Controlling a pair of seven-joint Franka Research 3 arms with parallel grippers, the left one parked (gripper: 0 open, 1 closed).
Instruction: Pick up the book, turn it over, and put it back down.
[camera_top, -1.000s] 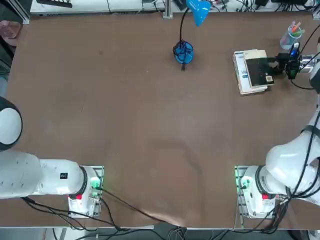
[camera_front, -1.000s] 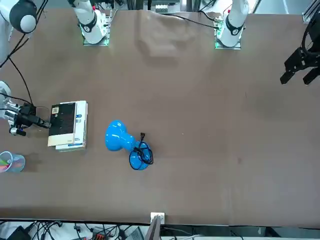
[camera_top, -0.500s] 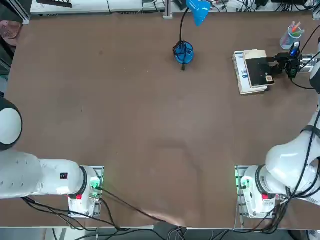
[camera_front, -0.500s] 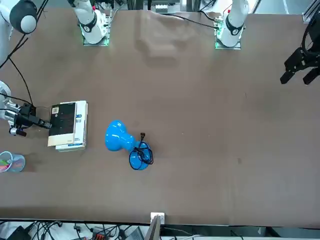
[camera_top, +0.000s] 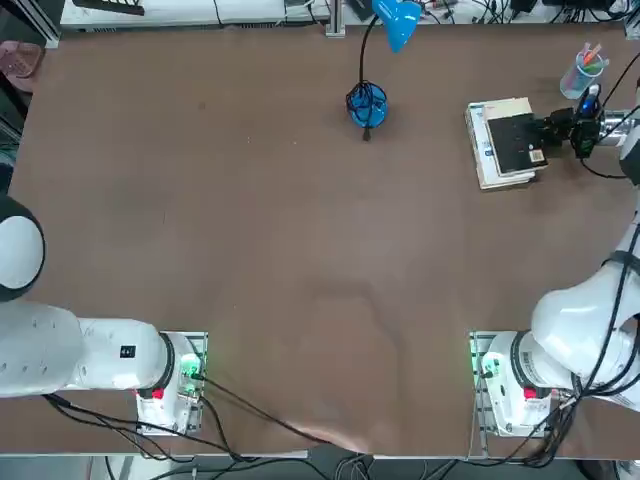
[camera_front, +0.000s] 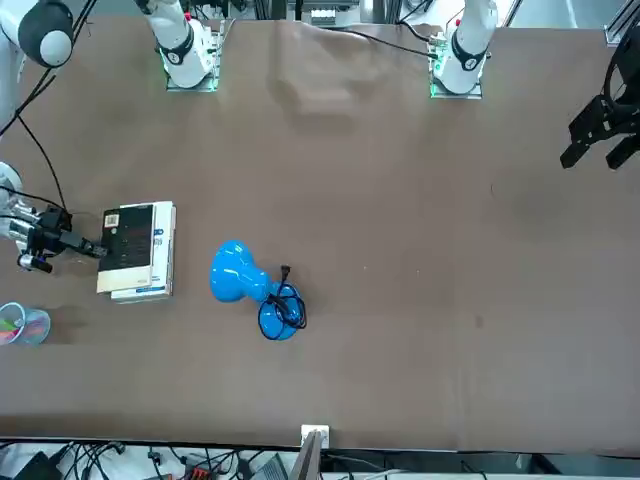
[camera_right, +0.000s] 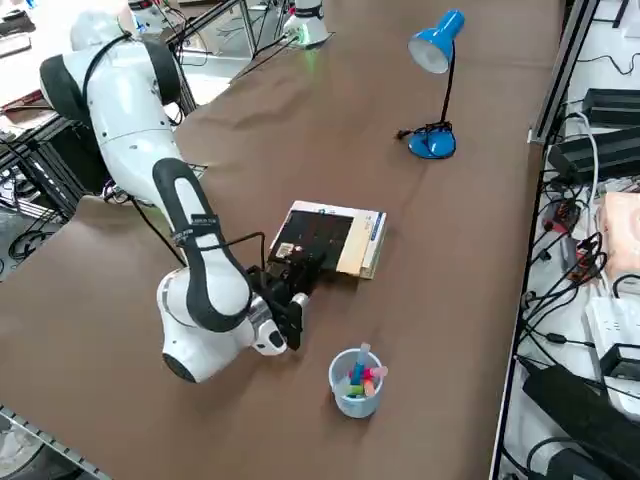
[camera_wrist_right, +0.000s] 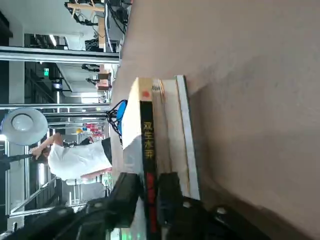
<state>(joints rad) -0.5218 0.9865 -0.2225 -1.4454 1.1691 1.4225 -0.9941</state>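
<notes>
Right gripper (camera_top: 546, 127) pinches the book (camera_top: 514, 144) at its right edge; book lies leftward atop the white book (camera_top: 489, 148).

Brown table (camera_right: 300, 130): blue desk lamp (camera_right: 436, 80) at far side; black book (camera_right: 312, 240) atop white book (camera_right: 362, 243). Right gripper (camera_right: 296, 268) at the black book's near edge. Clear cup of pens (camera_right: 355, 382) nearby.

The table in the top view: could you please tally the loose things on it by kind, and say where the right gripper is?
Books: 2, the black book lying on the white book
Desk lamps: 1, the blue desk lamp
Cups: 1, the cup of pens
Total: 4
The right gripper is at the black book's edge, one finger on each side of it.
</notes>
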